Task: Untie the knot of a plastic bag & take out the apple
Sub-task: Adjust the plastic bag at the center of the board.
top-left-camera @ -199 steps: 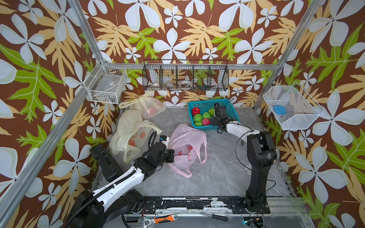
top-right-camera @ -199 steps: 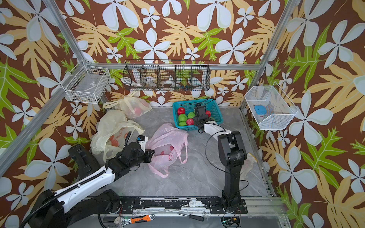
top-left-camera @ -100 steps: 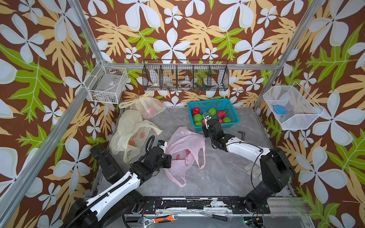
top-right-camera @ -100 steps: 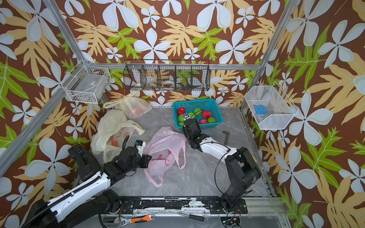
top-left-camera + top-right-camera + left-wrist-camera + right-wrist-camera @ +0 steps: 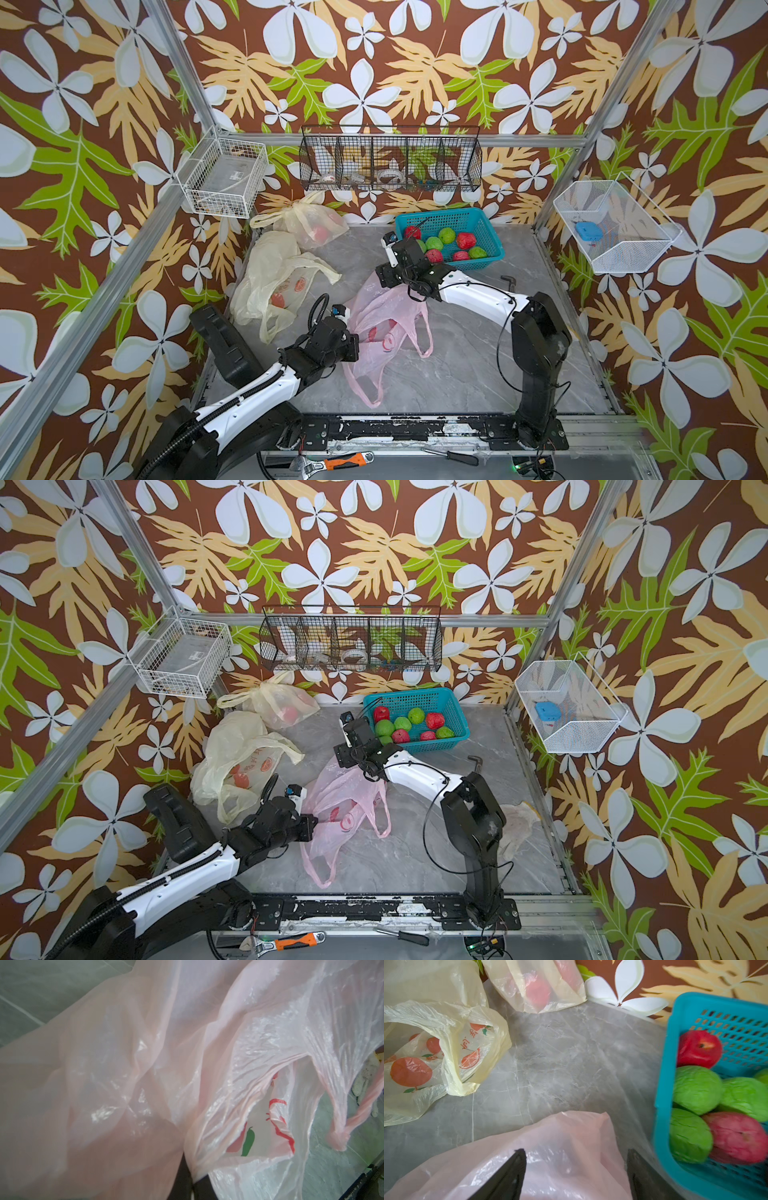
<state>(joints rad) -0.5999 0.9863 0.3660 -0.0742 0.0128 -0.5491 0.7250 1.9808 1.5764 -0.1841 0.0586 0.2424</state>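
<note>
Left gripper (image 5: 354, 347): jaws pressed together, pinching the near-left edge of the pink bag (image 5: 386, 316). The left wrist view shows film bunched there.

Right gripper (image 5: 575, 1167): fingers spread wide over the bag's far end, gripping nothing.

Bag lies mid grey table (image 5: 457, 374), handles loose, mouth open. Cannot tell whether an apple is inside.

Red apple (image 5: 699, 1049) sits among green fruit in the teal basket (image 5: 449, 218), just right of that gripper.

Orange-print bag (image 5: 274, 286) to the left. Far yellowish bag (image 5: 307, 220) by the far wall, red fruit inside.
</note>
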